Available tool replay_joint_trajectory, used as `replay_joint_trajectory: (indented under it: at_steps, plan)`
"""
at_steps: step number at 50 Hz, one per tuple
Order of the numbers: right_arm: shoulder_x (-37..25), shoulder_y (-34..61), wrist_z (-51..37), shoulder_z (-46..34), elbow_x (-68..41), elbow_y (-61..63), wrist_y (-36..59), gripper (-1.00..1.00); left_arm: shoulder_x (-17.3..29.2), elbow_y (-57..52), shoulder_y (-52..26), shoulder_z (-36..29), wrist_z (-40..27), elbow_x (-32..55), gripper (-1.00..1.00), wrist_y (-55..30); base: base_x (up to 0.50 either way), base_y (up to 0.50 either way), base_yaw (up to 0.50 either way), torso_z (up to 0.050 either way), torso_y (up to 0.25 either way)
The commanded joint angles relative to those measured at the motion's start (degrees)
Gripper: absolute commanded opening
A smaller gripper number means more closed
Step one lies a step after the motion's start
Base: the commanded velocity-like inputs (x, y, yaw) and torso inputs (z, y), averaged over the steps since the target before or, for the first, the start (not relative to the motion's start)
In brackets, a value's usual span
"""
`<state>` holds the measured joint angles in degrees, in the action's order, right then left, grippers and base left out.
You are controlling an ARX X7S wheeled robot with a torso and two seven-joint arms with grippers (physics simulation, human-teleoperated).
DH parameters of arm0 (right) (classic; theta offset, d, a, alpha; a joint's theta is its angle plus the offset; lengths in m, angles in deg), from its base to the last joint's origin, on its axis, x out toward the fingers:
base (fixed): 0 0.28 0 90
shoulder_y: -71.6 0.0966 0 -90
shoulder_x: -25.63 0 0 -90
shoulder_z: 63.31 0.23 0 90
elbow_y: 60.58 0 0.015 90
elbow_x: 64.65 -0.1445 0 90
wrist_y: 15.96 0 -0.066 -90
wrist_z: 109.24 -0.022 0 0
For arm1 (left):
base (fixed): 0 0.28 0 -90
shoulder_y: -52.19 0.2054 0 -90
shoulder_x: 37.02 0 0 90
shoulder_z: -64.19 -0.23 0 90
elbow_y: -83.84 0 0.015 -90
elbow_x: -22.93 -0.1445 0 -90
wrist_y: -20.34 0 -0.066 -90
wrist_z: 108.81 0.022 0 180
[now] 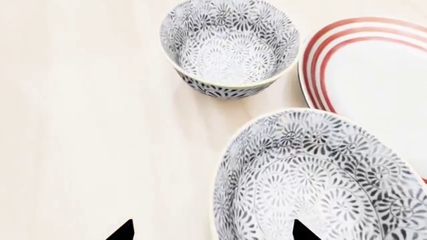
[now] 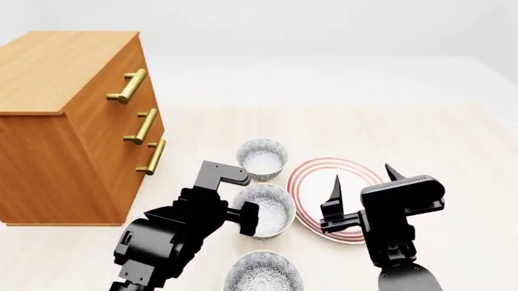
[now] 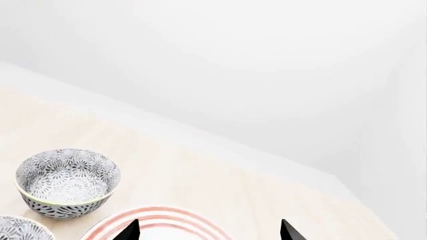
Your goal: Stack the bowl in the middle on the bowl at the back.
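Three speckled grey-and-white bowls stand in a row on the pale table. The bowl in the middle (image 2: 273,208) (image 1: 320,175) has my left gripper (image 2: 247,219) (image 1: 213,233) at its left rim. That gripper is open, one fingertip (image 1: 123,231) outside the wall and the other over the inside, with the rim between them. The bowl at the back (image 2: 261,156) (image 1: 230,47) (image 3: 67,182) stands free just beyond it. My right gripper (image 2: 363,174) (image 3: 210,233) hovers open over the plate, holding nothing.
A red-ringed white plate (image 2: 312,176) (image 1: 373,75) (image 3: 160,222) lies right of the bowls, close to the middle one. A third speckled bowl (image 2: 263,274) stands nearest me. A wooden drawer cabinet (image 2: 73,121) with brass handles stands at the left.
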<state>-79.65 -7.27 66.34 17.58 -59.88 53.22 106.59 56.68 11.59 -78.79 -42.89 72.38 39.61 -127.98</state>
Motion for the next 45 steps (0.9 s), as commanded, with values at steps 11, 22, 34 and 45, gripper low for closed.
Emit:
replay_joint_trajectory:
  at_steps: [11, 22, 34, 45]
  plan:
    - [4.34, 4.66, -4.09, -4.93, 2.37, -8.3, -2.23, 1.0, -0.25, 7.05, -0.14, -1.16, 0.19, 1.51, 1.0, 3.45, 0.0, 0.0, 0.0, 0.0, 0.0]
    - [8.24, 12.83, -6.44, -7.79, 2.95, -21.36, -6.18, 1.0, -0.15, 8.1, -0.33, -0.29, -0.72, 2.93, -1.0, 3.64, 0.0, 0.0, 0.0, 0.0, 0.0]
    - [9.35, 15.4, -7.86, -8.9, 2.4, -25.88, -7.48, 1.0, 0.59, 6.34, -0.5, 3.64, -2.78, 6.01, -1.0, 1.98, 0.0, 0.0, 0.0, 0.0, 0.0]
    - [-1.93, -1.41, -2.38, 0.82, -3.39, -1.19, -2.6, 1.0, 1.97, -1.39, 0.01, 9.12, -3.14, 11.54, -1.0, -2.17, 0.0, 0.0, 0.0, 0.0, 0.0]
